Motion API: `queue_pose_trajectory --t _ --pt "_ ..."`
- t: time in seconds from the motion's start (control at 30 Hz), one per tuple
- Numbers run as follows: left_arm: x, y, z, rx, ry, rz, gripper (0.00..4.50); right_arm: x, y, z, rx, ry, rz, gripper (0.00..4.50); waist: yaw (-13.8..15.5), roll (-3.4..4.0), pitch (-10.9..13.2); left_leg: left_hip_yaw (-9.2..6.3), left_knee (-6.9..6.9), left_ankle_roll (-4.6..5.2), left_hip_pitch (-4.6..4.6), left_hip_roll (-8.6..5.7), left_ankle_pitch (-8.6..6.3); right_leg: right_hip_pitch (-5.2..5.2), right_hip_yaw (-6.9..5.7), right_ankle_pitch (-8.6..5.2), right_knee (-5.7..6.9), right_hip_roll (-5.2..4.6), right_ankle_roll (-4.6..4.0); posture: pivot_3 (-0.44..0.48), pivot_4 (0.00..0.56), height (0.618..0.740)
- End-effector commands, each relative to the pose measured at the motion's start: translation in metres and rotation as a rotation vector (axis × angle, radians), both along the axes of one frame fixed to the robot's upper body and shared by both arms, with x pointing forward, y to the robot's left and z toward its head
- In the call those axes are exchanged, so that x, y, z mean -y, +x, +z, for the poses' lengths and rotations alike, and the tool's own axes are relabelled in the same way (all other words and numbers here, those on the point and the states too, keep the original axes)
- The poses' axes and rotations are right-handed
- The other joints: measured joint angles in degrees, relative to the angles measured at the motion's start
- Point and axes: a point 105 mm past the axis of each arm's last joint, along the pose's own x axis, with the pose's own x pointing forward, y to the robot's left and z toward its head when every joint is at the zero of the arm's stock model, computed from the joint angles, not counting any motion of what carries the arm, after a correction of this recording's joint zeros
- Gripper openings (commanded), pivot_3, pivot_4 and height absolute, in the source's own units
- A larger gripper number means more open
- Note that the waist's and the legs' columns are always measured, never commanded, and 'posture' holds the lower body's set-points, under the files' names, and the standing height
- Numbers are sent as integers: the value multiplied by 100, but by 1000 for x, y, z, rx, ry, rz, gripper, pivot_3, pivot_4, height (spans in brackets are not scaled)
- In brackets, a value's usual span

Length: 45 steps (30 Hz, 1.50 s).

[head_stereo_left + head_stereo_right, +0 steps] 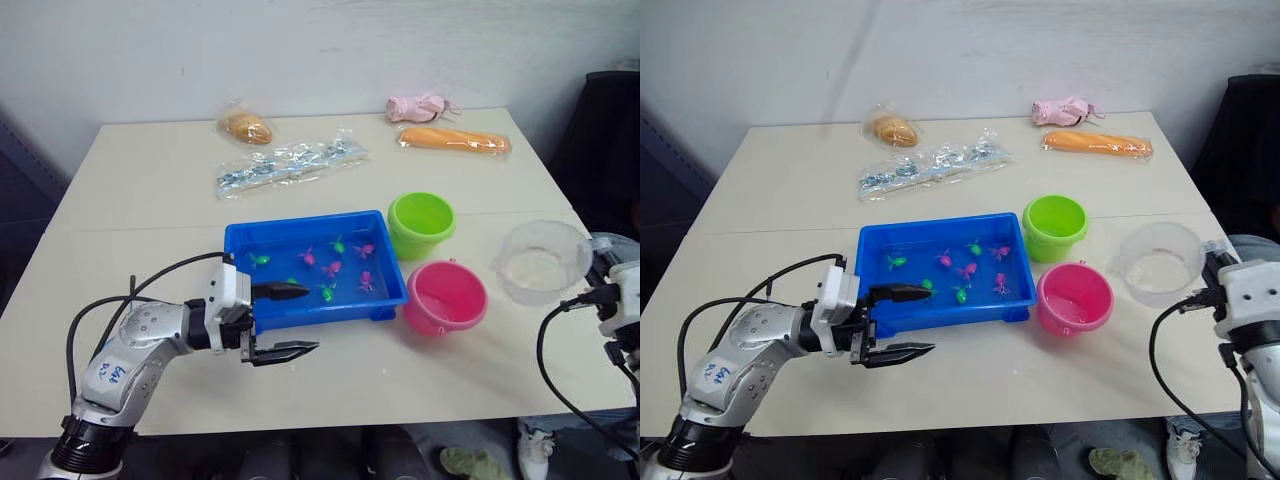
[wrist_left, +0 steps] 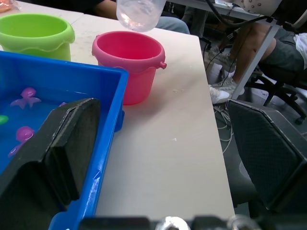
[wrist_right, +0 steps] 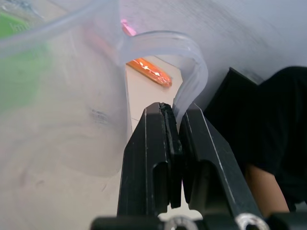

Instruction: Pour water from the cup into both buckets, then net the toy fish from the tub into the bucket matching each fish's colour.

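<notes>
Nearest the robot, the left gripper [image 1: 295, 321] hangs with its fingers spread and nothing between them, one finger over the near rim of the tub [image 1: 300, 312] and the other over the bare table [image 1: 150, 180] just in front of it. The tub holds shallow water and the toy fish [image 1: 330, 267], pink and green, scattered across its middle.

To the right, the right gripper [image 3: 175, 125] is clamped on the handle of the cup [image 1: 543, 260], which it holds roughly upright above the table's right edge, beside the pink bucket [image 1: 446, 297] and apart from it. The pink bucket looks to have water in it already, with a wet gleam at its bottom. The green bucket [image 1: 420, 223] stands just behind it, touching the tub's far right corner; whether it holds water I cannot tell.

So the pouring step seems to be in hand, perhaps half done. If the green bucket is dry, the next move calls for carrying the cup past the pink bucket, bringing its lip over the green rim and tipping slowly so nothing spills into the tub. Only the dark handle of the net is visible for the fishing step, behind the left arm.

Farther back lie a clear packet [image 1: 290, 165], a bread roll [image 1: 247, 126], a long orange packet [image 1: 455, 140] and a small pink toy [image 1: 418, 107].
</notes>
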Motion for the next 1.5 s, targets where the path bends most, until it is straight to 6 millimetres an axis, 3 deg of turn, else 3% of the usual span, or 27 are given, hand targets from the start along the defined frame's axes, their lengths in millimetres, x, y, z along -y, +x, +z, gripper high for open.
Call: queue_pose_trajectory --t 0.03,0.33,1.5 --pt "5 -1 8 31 -22 -24 4500 -7 -2 22 61 -127 9 66 8 -3 2 2 1 1 -1 0 0 -1 1 0 0 0 1 0 150 740" --pt "10 2 7 38 -47 -22 4500 -18 -2 32 68 -439 17 66 11 -8 5 8 2 7 -3 -8 4 -5 8 5 -3 -2 9 0 150 740" --pt "15 11 -1 86 -45 9 4500 -38 10 51 235 -801 35 66 1 -18 11 62 5 11 -6 -9 9 -46 67 9 18 2 17 0 150 740"
